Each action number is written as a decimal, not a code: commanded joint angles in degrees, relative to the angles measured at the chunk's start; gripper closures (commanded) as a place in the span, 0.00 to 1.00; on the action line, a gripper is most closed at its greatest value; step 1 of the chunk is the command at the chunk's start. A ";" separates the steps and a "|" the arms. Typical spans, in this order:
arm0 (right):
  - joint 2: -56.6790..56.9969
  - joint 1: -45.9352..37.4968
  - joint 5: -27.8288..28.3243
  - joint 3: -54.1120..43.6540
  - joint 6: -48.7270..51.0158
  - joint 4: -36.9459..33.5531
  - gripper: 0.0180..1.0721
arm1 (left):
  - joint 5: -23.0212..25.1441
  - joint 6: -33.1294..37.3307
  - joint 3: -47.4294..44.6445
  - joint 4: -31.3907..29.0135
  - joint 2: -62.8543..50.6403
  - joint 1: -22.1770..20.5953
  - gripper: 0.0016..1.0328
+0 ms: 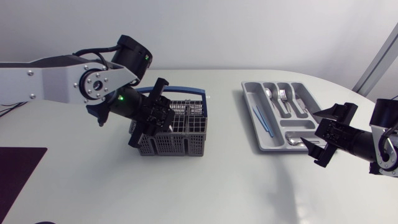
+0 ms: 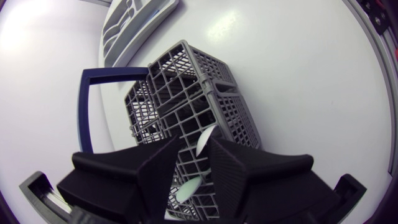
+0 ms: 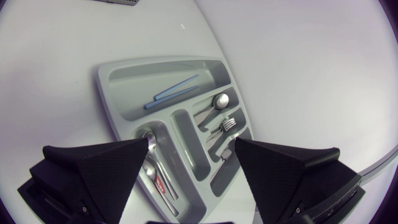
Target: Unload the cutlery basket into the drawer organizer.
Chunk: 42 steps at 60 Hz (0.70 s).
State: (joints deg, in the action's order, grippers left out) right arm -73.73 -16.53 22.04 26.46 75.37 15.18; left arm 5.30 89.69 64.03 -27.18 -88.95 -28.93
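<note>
Left gripper point(image 2: 195, 144): fingers narrow, closed on a pale utensil point(image 2: 188, 188) inside the grey cutlery basket point(image 2: 186, 81). Right gripper point(image 3: 191, 144): spread wide above the drawer organizer point(image 3: 118, 93).

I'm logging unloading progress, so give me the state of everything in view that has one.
Grey mesh cutlery basket with blue handle: upright, handle swung up, pale utensil inside.
Grey plastic drawer organizer: partly filled, with thin blue sticks, metal spoon, metal fork.
Left tool: down in the basket at the pale utensil, grip unclear.
Right tool: open, empty, beside the organizer.
</note>
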 commanded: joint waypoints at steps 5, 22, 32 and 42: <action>-0.88 0.36 -0.16 1.05 -0.84 0.29 0.05 | 0.24 2.68 1.27 0.81 -1.93 0.36 0.94; -0.27 -0.16 0.28 0.79 -0.84 0.46 0.05 | -0.29 2.24 0.75 0.90 -0.26 0.19 0.97; 1.05 -0.16 0.28 0.52 -0.84 -0.15 0.05 | -0.29 1.01 0.57 0.46 3.69 0.01 0.97; 2.81 -0.08 0.46 0.00 -0.84 -1.03 0.05 | -0.64 0.75 0.04 -1.21 7.65 -0.08 0.97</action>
State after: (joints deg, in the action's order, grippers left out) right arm -72.25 -16.60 22.31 26.57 75.37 14.92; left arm 4.51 90.02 64.03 -27.44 -83.94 -28.93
